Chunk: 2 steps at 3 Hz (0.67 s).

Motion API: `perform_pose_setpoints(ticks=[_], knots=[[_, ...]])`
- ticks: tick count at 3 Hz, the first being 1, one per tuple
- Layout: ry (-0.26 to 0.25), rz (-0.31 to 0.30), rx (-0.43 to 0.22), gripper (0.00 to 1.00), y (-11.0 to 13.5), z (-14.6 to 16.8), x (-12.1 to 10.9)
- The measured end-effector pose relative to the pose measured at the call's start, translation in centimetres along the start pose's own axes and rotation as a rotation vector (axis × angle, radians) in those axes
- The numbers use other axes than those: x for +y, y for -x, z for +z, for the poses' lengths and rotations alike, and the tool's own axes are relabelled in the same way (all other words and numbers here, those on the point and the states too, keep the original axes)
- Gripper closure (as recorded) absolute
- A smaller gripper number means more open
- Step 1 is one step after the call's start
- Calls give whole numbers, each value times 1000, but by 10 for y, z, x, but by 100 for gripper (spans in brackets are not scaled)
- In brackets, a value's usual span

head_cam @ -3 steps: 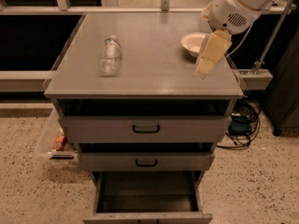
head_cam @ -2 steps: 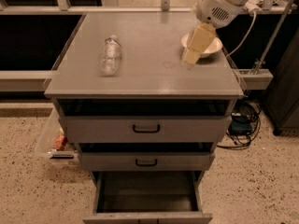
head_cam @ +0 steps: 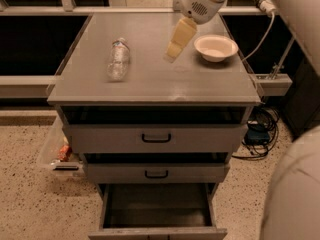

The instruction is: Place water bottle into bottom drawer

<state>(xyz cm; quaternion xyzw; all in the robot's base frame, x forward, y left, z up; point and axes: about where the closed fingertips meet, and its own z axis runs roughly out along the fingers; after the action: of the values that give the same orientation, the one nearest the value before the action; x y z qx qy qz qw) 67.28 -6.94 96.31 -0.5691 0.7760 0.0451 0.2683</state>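
Water bottle first: it is lying on its side on the left half of the grey worktop, neck pointing toward the far edge, and it is sitting exactly where it was a second ago, untouched. What is changing is the arm. A second ago the gripper was hanging over the right side of the worktop by the white bowl. A moment later it was right over the bowl, and now it is hovering left of the bowl, above the middle of the worktop, angled down and to the left. So it is sweeping steadily leftward, which to my eye means the reach for the bottle is under way and the grasp is not yet begun. The gripper is carrying nothing, and I cannot tell from where I am standing whether it is set wide or narrow. The bottle is lying to the gripper's left and a little nearer to me, well apart from it, with bare worktop between the two. Below, the bottom drawer is standing pulled out with its dark interior showing, while the two drawers above it are staying shut, so the drop-off place is looking ready once the bottle is in hand.
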Motion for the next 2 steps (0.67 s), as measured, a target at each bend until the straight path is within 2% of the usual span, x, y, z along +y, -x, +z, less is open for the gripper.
perform_pose_setpoints(ticks=[1,2], knots=[[1,6,-5,0,5,3,-1],[-8,41,-13,0,-4,0,1]])
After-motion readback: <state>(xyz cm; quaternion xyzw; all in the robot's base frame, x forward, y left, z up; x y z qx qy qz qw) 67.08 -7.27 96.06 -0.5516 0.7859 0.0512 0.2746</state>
